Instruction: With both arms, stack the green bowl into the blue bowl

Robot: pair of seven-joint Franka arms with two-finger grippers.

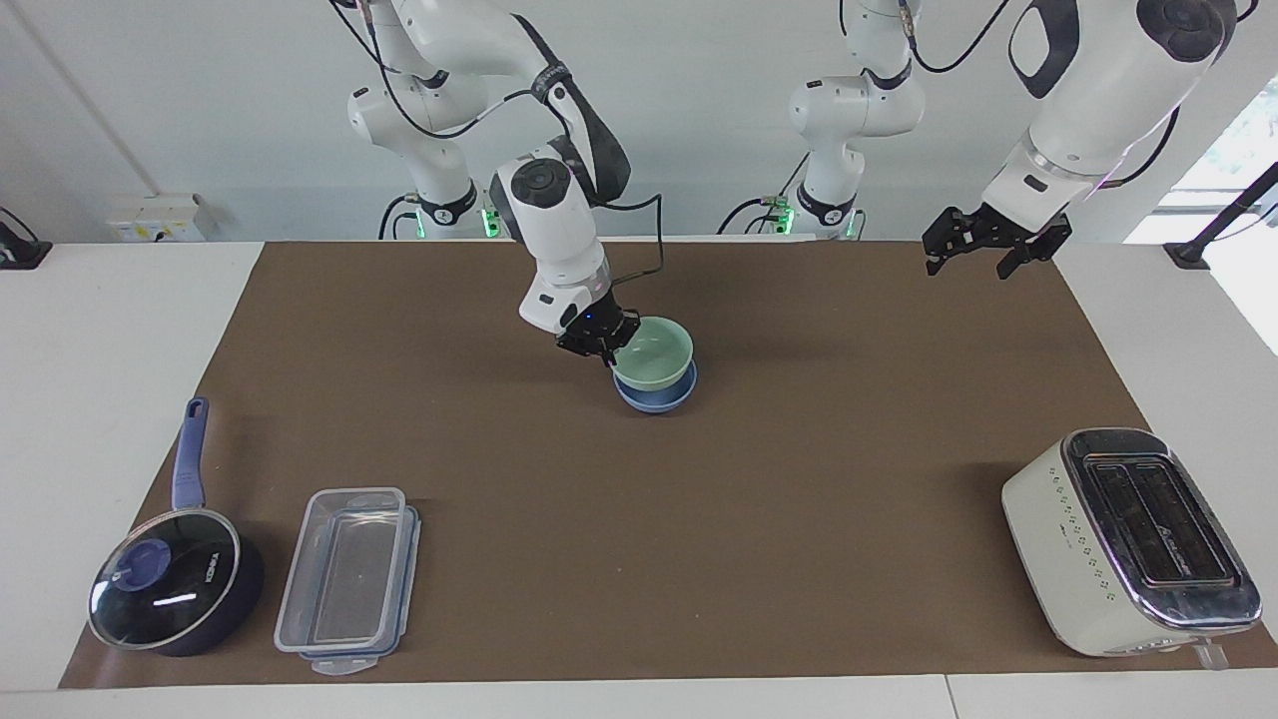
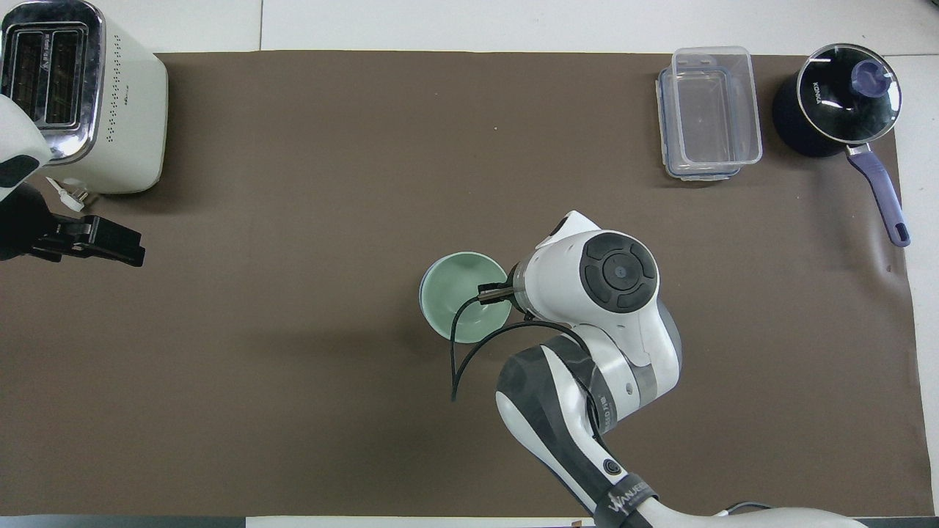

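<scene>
The pale green bowl (image 1: 654, 353) is held just over the light blue bowl (image 1: 655, 398) at the middle of the brown mat. The blue bowl's near rim, part of its inside and its wall show under it. From overhead the green bowl (image 2: 456, 292) covers the blue bowl almost wholly. My right gripper (image 1: 601, 346) is shut on the green bowl's rim, on the side toward the right arm's end; it also shows in the overhead view (image 2: 493, 293). The green bowl does not yet rest in the blue one. My left gripper (image 1: 982, 248) is open and empty, raised over the mat's edge at the left arm's end (image 2: 110, 244).
A white toaster (image 1: 1128, 539) stands at the left arm's end, far from the robots. A clear lidded container (image 1: 344, 579) and a dark blue saucepan with a glass lid (image 1: 170, 594) stand at the right arm's end, also far from the robots.
</scene>
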